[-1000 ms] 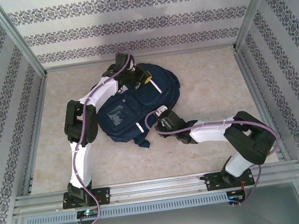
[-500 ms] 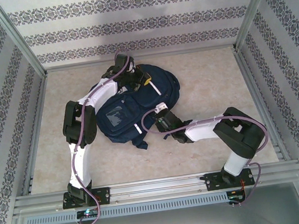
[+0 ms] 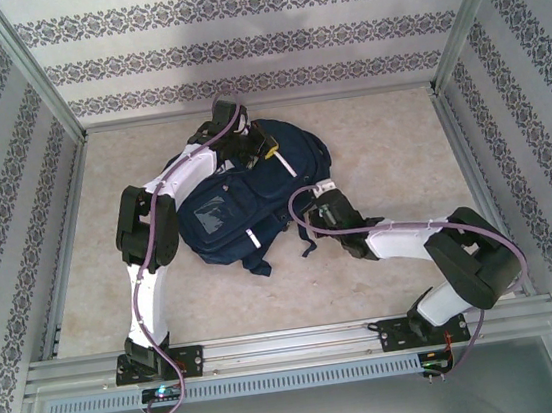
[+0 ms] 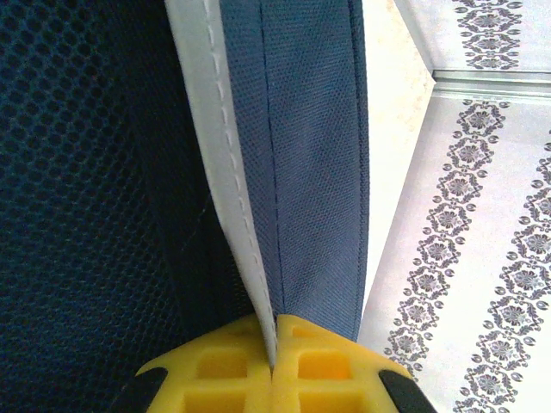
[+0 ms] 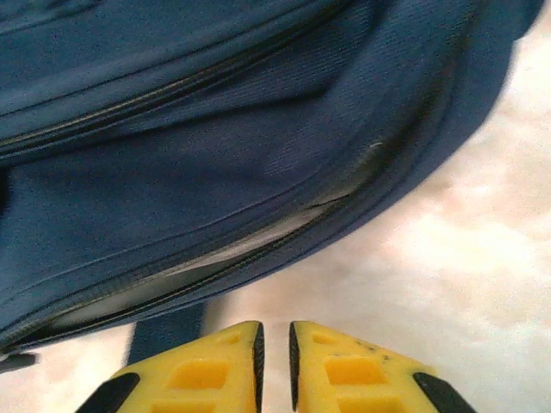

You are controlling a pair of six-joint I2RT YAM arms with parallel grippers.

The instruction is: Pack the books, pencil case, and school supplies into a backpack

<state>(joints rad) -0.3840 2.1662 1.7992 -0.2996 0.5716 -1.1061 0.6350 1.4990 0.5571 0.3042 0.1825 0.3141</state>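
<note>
The dark navy backpack (image 3: 254, 194) lies flat in the middle of the table. My left gripper (image 3: 254, 152) is at its far top end. In the left wrist view this gripper (image 4: 274, 323) is shut on a white-stitched fabric edge (image 4: 215, 172) of the backpack (image 4: 318, 155). My right gripper (image 3: 317, 210) sits at the bag's right side, low over the table. In the right wrist view its jaws (image 5: 274, 331) stand a narrow gap apart with nothing between them, just short of a zipper seam (image 5: 215, 258) on the backpack (image 5: 215, 155). The books, pencil case and school supplies are out of view.
The beige table (image 3: 390, 152) is fenced by metal rails and patterned walls (image 3: 236, 45) on three sides. A dark strap (image 5: 164, 331) of the bag lies on the table beside my right fingers. Bare tabletop (image 5: 430, 258) stretches right of the bag.
My right gripper slid to the right along the backpack's lower edge and its jaws narrowed. The left arm and its grip on the bag have not moved.
</note>
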